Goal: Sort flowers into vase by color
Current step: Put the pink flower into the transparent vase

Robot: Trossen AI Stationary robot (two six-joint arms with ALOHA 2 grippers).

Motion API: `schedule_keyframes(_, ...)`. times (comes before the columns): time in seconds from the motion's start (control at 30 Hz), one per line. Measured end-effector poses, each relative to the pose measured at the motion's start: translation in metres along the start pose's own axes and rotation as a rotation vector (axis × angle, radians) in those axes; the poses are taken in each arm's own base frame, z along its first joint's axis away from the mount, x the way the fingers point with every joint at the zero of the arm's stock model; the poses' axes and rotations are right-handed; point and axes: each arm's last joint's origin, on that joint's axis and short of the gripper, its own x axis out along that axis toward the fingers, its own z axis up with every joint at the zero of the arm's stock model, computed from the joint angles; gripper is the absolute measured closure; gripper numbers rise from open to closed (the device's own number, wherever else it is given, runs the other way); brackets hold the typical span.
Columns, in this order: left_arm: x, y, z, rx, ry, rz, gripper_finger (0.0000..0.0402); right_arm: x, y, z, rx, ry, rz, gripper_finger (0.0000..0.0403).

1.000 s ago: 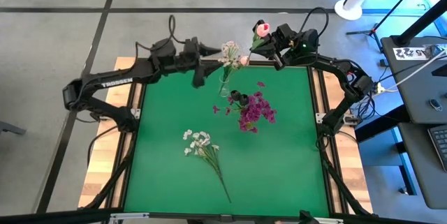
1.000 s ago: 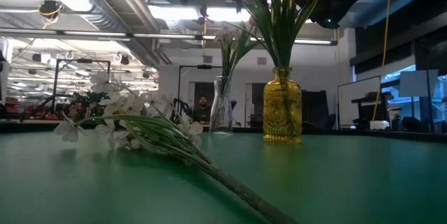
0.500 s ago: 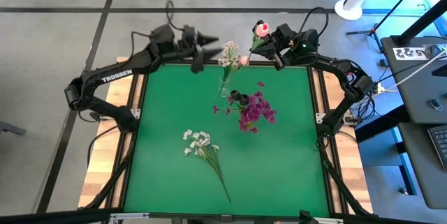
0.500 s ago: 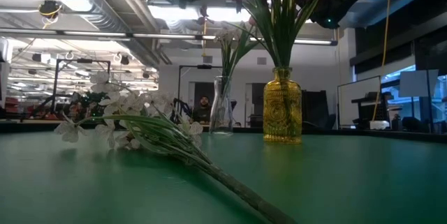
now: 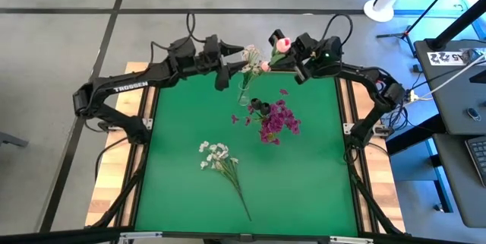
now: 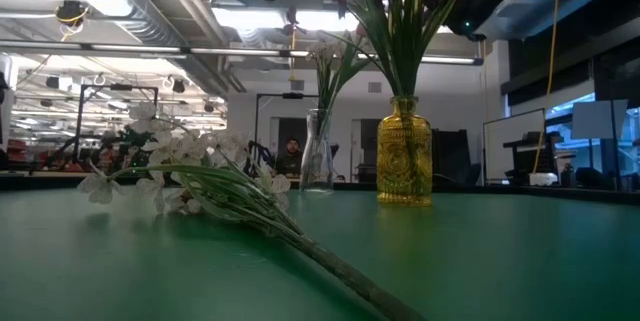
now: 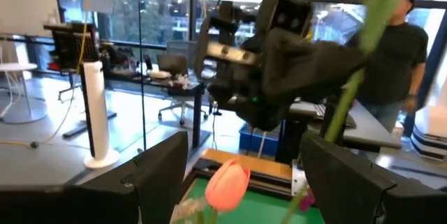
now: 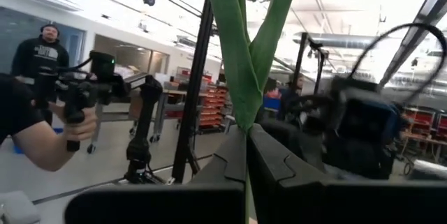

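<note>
The right gripper [image 5: 291, 55], jaws pinched on the green stem of a pale pink tulip-like bud [image 5: 283, 44], hovered at the far edge of the green desk [image 5: 182, 122], just beside the clear glass vase [image 5: 244, 92] already holding pink buds. The left gripper [image 5: 228, 68], jaws spread and empty, waited near that vase. Judged step: delivering the pink bud; next, its stem needed passing to the left gripper, while the white blossom spray [image 5: 216, 156] lay unsorted and the magenta clusters [image 5: 277, 120] stood in the amber glass vase [image 6: 404, 151].

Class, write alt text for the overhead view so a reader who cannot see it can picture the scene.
Above a green table, the right gripper holds a pink tulip-like flower near a clear glass vase of pale pink buds; the left gripper hovers opposite. Magenta-purple flowers stand nearby, and a white blossom spray lies flat.
</note>
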Motion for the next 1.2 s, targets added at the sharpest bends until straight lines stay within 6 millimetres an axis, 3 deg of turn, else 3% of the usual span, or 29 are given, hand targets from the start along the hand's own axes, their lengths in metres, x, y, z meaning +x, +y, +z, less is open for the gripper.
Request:
schedule_keyframes(0.4, 0.029, -0.001, -0.021, -0.041, -0.053, -0.159, 0.0129, 0.004, -0.004, -0.006, 0.002, -0.013, -0.06, 0.0403)
schedule_keyframes(0.9, 0.03, -0.008, -0.016, -0.026, -0.113, -0.185, 0.0129, 0.004, -0.008, -0.007, -0.007, -0.052, -0.157, 0.0403)
schedule_keyframes(1.2, 0.03, -0.013, -0.016, -0.028, -0.117, -0.184, 0.0129, 0.017, -0.007, -0.016, 0.003, -0.034, -0.168, 0.0403)
